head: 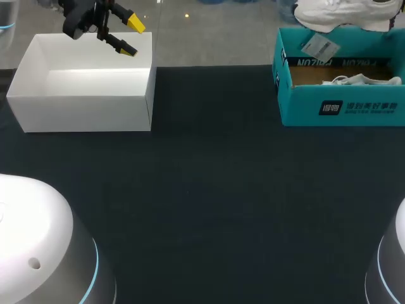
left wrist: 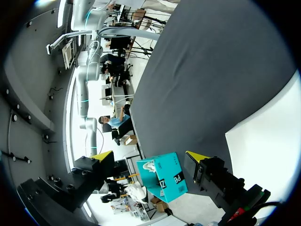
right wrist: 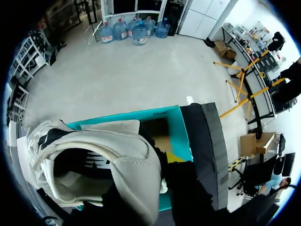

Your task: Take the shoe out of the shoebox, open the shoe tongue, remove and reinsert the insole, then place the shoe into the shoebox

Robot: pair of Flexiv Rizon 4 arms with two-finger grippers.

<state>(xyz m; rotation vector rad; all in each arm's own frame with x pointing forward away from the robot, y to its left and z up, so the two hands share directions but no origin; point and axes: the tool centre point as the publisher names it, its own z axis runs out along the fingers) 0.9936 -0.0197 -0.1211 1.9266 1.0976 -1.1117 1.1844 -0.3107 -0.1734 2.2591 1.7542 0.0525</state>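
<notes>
I'm watching the white leather sneaker [head: 338,16] hanging just above the far rim of the teal cardboard shoebox [head: 342,107], so I'm reading the put-back step as under way. My right gripper [right wrist: 164,193] is looking clenched on the edge of the sneaker's opening. Its tips are hiding behind the leather, but nothing else is carrying the shoe. My left gripper [head: 131,37] is hovering well away from the shoebox, over the open white cardboard box [head: 82,107], fingers spread and grasping nothing.

Here's what I'm worrying about. The hold is sitting on soft padded leather at one end, so the sneaker could be tipping or slipping out as I lower it into the shoebox. The sole is also riding close over that rim, and a low path could be catching it and dragging the light shoebox along.
</notes>
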